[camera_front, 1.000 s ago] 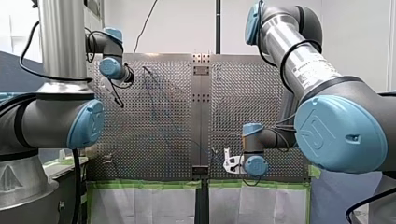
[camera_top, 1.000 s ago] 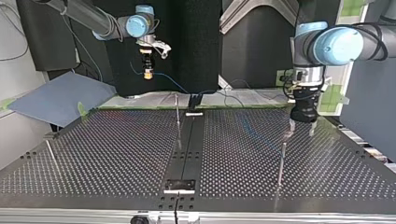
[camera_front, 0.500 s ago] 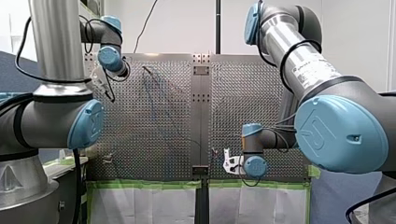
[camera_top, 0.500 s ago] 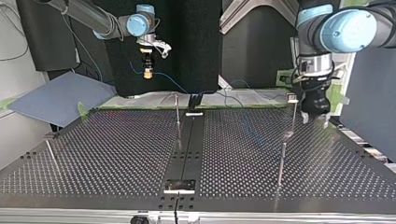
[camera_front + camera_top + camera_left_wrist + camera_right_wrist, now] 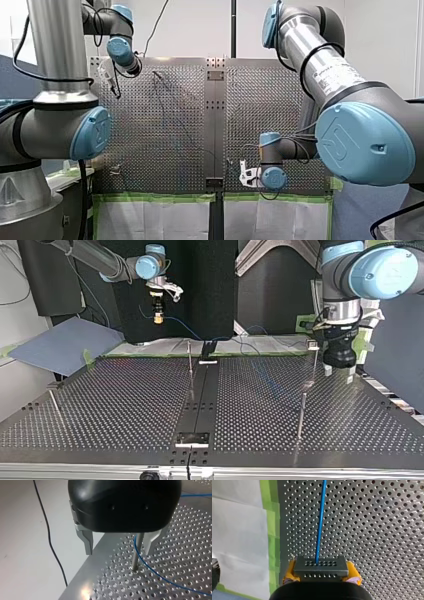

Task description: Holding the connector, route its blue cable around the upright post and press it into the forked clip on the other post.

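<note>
My right gripper has its yellow pads shut on the grey connector. The blue cable runs from it out over the perforated plate. In the top view this gripper hangs above the table's far edge, and the cable sags down onto the plate. My left gripper is open, its metal fingers empty. An upright post stands between them, close to one finger, with the cable curving past its base. In the top view my left gripper hovers beside a post with a small clip.
More thin posts stand on the plate: one near the middle, one toward the near side, one at the top view's left. A black centre strip divides the table. Green tape lines the plate's edge.
My left gripper has moved up, and slightly toward the top view's right. My right gripper has stayed still with the connector.
</note>
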Controlling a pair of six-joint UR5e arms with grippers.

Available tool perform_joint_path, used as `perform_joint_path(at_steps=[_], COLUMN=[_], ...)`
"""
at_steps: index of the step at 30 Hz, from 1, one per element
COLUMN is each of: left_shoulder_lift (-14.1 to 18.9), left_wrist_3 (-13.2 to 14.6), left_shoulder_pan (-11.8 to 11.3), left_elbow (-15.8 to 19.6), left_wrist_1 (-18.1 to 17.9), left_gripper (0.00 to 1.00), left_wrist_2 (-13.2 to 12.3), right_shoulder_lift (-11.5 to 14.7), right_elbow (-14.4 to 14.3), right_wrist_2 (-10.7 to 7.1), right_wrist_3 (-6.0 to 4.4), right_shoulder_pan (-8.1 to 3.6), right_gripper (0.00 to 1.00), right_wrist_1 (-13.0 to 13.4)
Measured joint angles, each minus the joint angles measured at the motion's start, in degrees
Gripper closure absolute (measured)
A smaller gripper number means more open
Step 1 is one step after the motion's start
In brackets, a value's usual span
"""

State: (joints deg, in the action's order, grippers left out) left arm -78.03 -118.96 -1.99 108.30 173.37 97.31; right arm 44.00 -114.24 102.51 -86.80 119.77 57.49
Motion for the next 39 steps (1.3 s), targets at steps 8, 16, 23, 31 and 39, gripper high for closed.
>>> perform_joint_path(at_steps=[8,16,23,31,39], left_shoulder_lift=[-0.1,-0.5,-2.5,-3.5,-3.6], left_wrist_3=[4.0,8.0,11.7,15.4,19.1], left_shoulder_pan=[1.4,3.5,5.3,6.3,6.8], left_elbow=[-4.0,-5.9,-7.4,-10.6,-13.2], left_wrist_1=[4.0,8.0,11.8,15.4,19.1], left_gripper=[0.0,0.0,0.0,0.0,0.0], left_wrist_2=[-0.2,0.3,1.4,3.0,3.2], right_shoulder_lift=[0.0,0.0,0.0,0.0,0.0], right_elbow=[0.0,0.0,0.0,0.0,0.0], right_wrist_2=[0.28,0.09,-0.03,-0.1,-0.11], right_wrist_3=[0.45,0.47,0.48,0.48,0.41], right_shoulder_pan=[-0.15,-0.76,-0.89,-0.97,-0.98], right_gripper=[1.0,1.0,1.0,1.0,1.0], right_wrist_1=[-1.4,-1.1,-0.8,-0.6,-0.5])
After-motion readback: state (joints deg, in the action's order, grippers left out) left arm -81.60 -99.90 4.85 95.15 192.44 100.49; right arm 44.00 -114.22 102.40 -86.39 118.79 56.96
